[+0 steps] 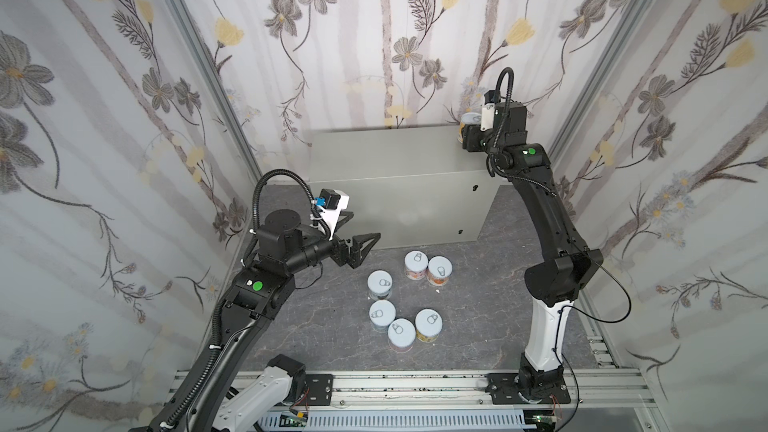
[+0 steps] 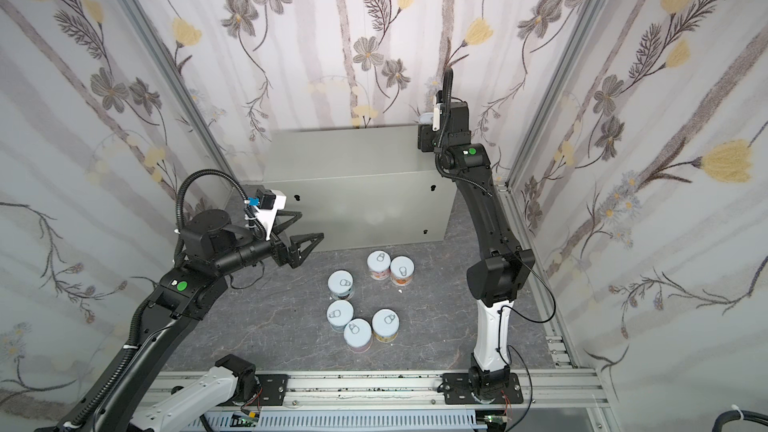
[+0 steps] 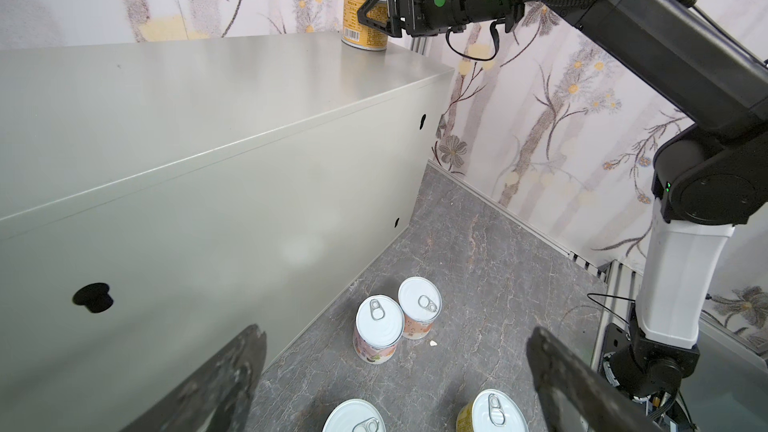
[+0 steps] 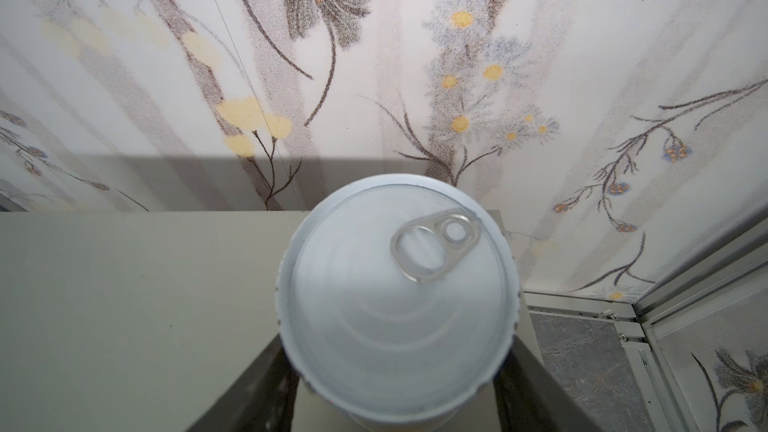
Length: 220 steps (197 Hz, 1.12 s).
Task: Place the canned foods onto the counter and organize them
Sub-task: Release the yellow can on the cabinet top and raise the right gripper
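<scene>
Cans (image 2: 340,314) are split between two places: one on the bench (image 1: 395,151), six on the floor (image 1: 324,326). The yellow can (image 3: 353,14) stands upright at the back right corner of the bench top, close to the flowered wall (image 3: 540,118); in a top view only part of it shows past the wrist of the right arm (image 1: 544,218). The right jaws reach in level over the bench top and straddle this can, one on each side of its body. In the right wrist view its lid (image 4: 395,297) fills the space between them, the rim overlapping both fingers (image 4: 249,392). They look clenched on the yellow can, whose base rests on the bench.

The other six stand upright, lids up, on the dark marbled floor before the bench front. A pink can (image 1: 416,264) and an orange can (image 1: 439,270) touch each other nearest the bench. A white can (image 1: 379,284) stands alone just to their left. Nearer the metal rail (image 1: 415,384) a light blue can (image 1: 382,315), a second pink can (image 1: 401,334) and a second yellow can (image 1: 428,324) sit in a tight curve.

The left jaws, on the left arm (image 1: 232,313), hang above the floor to the left of the group, spread wide and empty, well apart from every can.
</scene>
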Each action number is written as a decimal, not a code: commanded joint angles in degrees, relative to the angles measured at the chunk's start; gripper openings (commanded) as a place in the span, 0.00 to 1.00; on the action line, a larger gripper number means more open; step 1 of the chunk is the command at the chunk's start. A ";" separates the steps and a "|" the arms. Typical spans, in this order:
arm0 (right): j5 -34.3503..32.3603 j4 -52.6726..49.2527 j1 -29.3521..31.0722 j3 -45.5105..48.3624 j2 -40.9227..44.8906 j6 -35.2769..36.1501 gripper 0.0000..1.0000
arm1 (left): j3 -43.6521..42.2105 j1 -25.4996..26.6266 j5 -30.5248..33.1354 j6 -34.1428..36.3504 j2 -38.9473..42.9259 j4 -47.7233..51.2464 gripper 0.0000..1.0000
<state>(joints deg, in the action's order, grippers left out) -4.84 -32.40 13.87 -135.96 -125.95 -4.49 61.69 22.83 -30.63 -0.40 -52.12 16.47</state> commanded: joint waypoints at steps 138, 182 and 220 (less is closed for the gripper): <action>1.51 3.88 -1.12 -0.47 2.32 1.41 0.89 | -0.34 0.02 -0.04 0.40 -0.20 -2.83 1.00; 2.44 -2.72 -1.12 1.67 10.61 -0.55 1.00 | -0.51 0.03 -0.82 0.25 -0.01 -3.30 1.00; 0.84 -6.12 -0.99 17.34 25.50 -3.30 1.00 | -0.94 0.02 -0.92 0.05 0.67 -3.97 1.00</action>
<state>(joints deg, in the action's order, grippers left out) -3.16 -35.22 12.78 -127.13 -107.42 -5.87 61.01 22.83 -30.74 -0.40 -51.92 15.59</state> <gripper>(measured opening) 0.995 0.997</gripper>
